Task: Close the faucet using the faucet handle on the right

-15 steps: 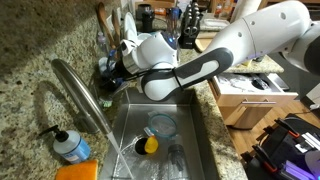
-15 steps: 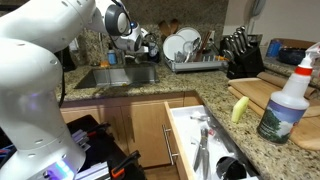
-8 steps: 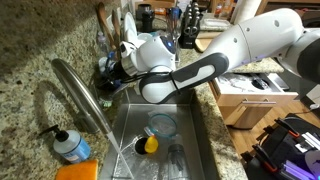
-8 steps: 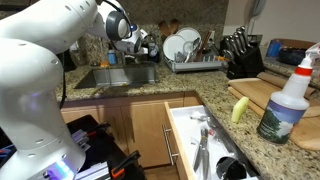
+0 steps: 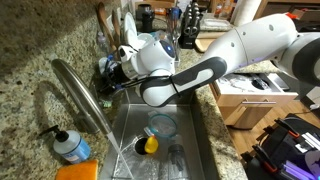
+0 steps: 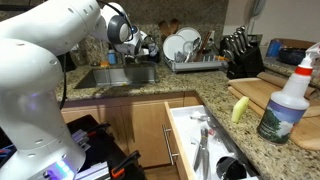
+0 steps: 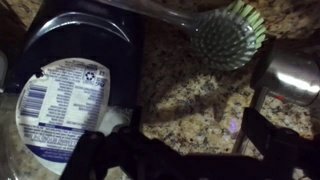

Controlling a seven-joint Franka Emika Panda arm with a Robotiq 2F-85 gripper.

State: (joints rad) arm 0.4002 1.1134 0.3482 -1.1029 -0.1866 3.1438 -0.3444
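Your gripper (image 5: pixel 110 72) sat low at the back edge of the sink (image 5: pixel 197 150), buried in dark clutter. In both exterior views its fingers merged with that clutter, so you could not tell whether they were spread or pressed together. The wrist view gave only blurred black shapes along its lower edge, no clearer.

In an exterior view your white arm (image 6: pixel 40 60) filled the near side and hid the faucet altogether. Elsewhere the faucet (image 5: pixel 82 95) stood near the gripper, its brushed steel arch sweeping away from it over the basin. Its handle could not be picked out. A thin pale line dropped from the spout tip into the sink, possibly water.

Under the gripper, the wrist view showed a speckled granite counter (image 7: pixel 185 95) and a dish brush (image 7: pixel 230 35) with green bristles. There was also a dark round container (image 7: pixel 65 95) with a white printed label. A shiny metal part (image 7: pixel 292 72) was cut off by the frame edge, too partial to name.

Beyond the faucet from the gripper stood a soap bottle (image 5: pixel 68 143) of blue liquid. A dish rack (image 6: pixel 190 50) with plates stood close beside the gripper, with a knife block (image 6: pixel 240 52) past it. Well apart were an open drawer (image 6: pixel 205 140) and a spray bottle (image 6: pixel 285 100).
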